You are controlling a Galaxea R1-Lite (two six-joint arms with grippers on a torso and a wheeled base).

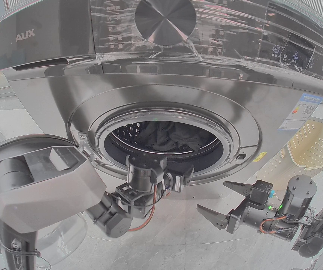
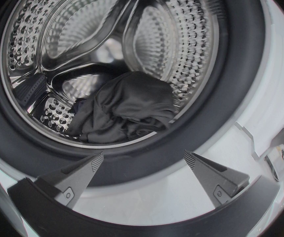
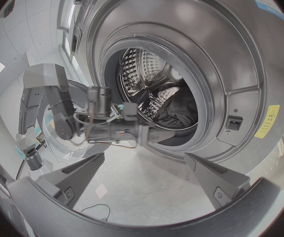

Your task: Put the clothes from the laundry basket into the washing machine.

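One dark garment [image 2: 125, 106] lies low inside the washing machine [image 1: 169, 90]. The left gripper [image 2: 143, 157] at the machine's mouth and the right gripper [image 1: 212, 195] before its front are both spread and empty. It seems best to draw the left straight out, clear of the door seal [image 2: 240, 66].

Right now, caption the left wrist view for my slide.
Open left gripper facing the perforated steel drum, a crumpled black garment lying inside it behind the dark rubber door seal.
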